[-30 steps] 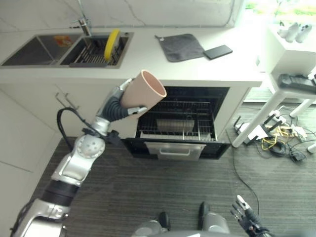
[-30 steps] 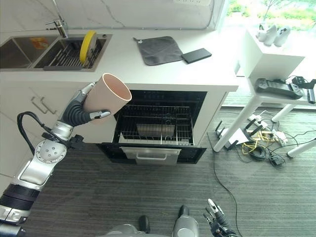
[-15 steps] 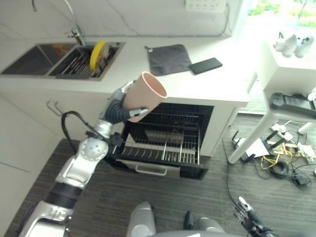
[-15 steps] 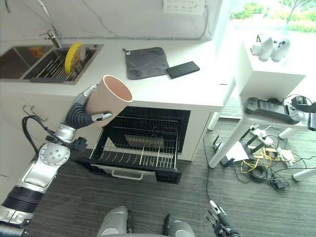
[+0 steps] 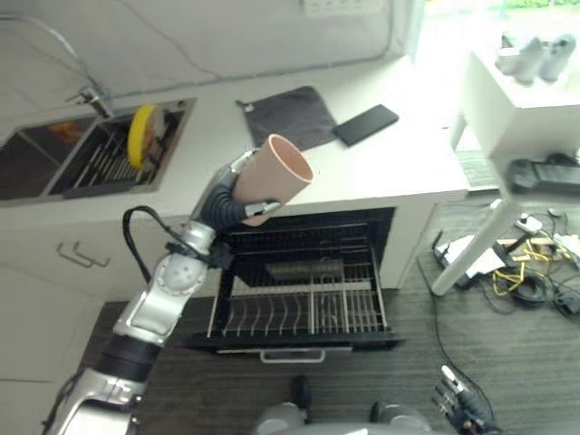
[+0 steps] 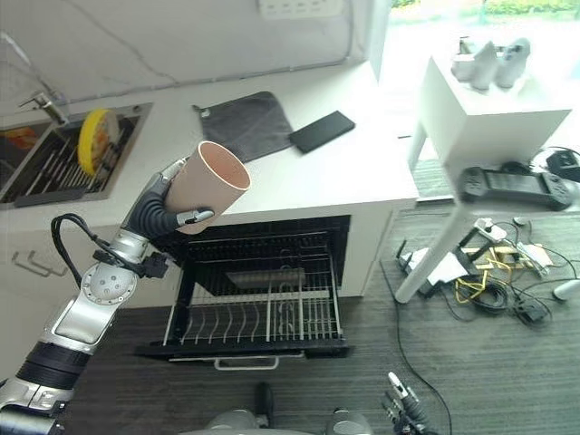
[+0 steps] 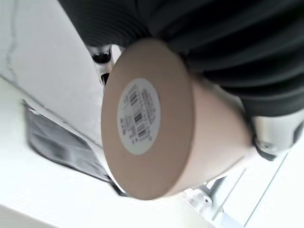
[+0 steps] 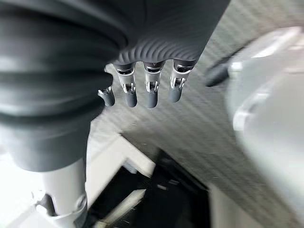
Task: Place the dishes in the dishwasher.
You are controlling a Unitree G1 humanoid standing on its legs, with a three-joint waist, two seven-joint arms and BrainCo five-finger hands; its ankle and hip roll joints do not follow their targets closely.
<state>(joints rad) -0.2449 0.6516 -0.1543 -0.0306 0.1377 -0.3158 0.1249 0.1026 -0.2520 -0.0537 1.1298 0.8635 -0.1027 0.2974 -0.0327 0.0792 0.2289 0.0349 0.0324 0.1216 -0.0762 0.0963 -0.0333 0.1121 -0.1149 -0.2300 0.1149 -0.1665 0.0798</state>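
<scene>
**Cup held above the open dishwasher**

Above the pulled-out rack, the left hand (image 6: 168,204) gripped a beige cup (image 6: 210,184), fingers and thumb curled round its wall. The cup was tilted, its mouth turned up and toward the robot's right, its body level with the counter edge and clear of the counter (image 6: 299,177).

Below it the dishwasher (image 5: 304,272) stood open, the lower rack (image 6: 258,317) drawn out over the floor; rows of wire tines, with a pale flat piece lying further back inside. Nothing lay between cup and rack.

On the counter behind the cup: a dark grey cloth (image 6: 243,125) and, just beside it to the right, a black phone (image 6: 322,131). Well to the left, a sink (image 5: 109,159) with a yellow plate (image 5: 140,147) standing on edge in a wire rack, a tap (image 5: 86,86) beside it. To the right of the counter, a white table (image 6: 494,118) bore a black controller (image 6: 503,184), with cables tangled on the floor under it.

The left wrist view gave what the head views could not: the cup's flat base, with a white round barcode label (image 7: 138,116) at its centre.

The right hand (image 8: 142,92) hung low over the dark floor, fingers loosely bent, holding nothing; the head views showed it at the bottom edge.
</scene>
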